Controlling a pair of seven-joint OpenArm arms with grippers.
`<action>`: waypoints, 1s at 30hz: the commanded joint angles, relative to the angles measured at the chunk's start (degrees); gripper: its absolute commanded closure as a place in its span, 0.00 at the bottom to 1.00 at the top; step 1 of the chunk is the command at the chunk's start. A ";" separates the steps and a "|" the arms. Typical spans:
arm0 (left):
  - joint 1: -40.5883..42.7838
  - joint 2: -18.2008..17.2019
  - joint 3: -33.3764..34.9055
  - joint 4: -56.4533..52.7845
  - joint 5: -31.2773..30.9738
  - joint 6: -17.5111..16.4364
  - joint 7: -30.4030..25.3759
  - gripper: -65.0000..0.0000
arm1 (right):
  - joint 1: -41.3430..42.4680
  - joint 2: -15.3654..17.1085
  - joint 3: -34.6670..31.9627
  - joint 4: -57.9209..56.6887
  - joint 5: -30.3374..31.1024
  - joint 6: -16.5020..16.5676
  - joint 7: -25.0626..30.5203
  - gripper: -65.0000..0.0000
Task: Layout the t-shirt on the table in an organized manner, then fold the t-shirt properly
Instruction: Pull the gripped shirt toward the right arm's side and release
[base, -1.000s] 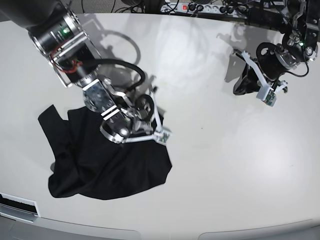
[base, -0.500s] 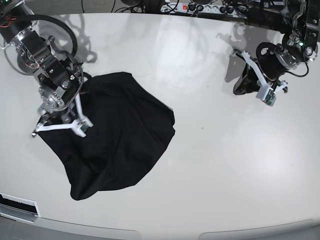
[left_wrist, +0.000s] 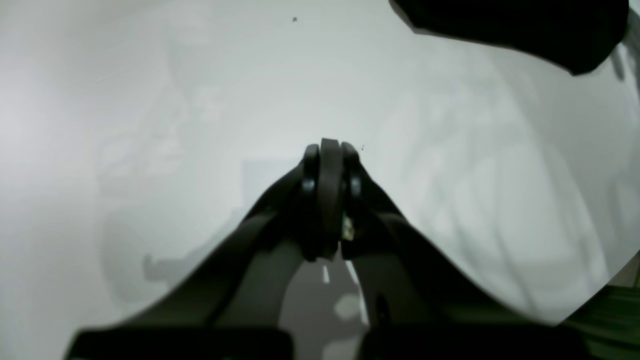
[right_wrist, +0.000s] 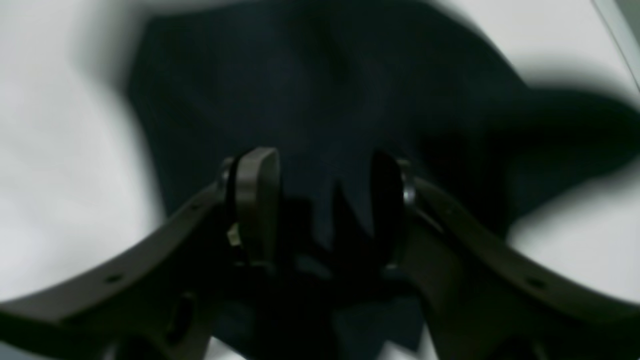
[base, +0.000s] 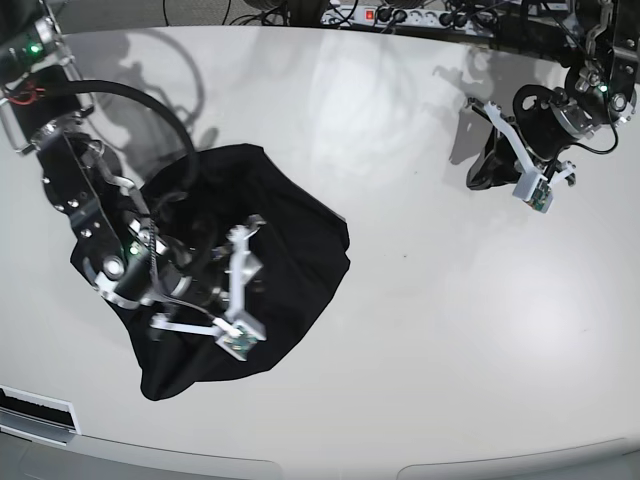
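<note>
I am working the laying-out step: the black t-shirt (base: 250, 250) is lying bunched at the lower left of the white table (base: 420, 330). My right gripper (base: 235, 290) is hovering over it, jaws parted and empty. My left gripper (base: 535, 185), upper right, is sitting closed. Next I am needing an edge to spread.

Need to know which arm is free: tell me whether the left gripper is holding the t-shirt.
No: the left gripper is shut on nothing above bare table, away from the t-shirt.

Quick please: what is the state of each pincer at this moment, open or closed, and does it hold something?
Left pincer: closed, holding nothing, above the bare table.
Right pincer: open, holding nothing, over the black t-shirt.
</note>
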 joint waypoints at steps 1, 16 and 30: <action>-0.17 -0.79 -0.37 0.94 -0.66 -0.02 -1.22 1.00 | 1.57 -1.33 0.39 0.48 1.40 0.94 0.72 0.45; -0.20 -0.81 -0.37 0.94 -0.22 0.00 -1.29 1.00 | 2.34 -19.69 0.39 -33.66 -7.13 5.05 1.92 0.65; -0.17 -1.03 -0.37 0.94 -0.20 0.00 -1.16 1.00 | -8.55 -4.46 0.39 -11.19 -12.55 16.68 -13.90 1.00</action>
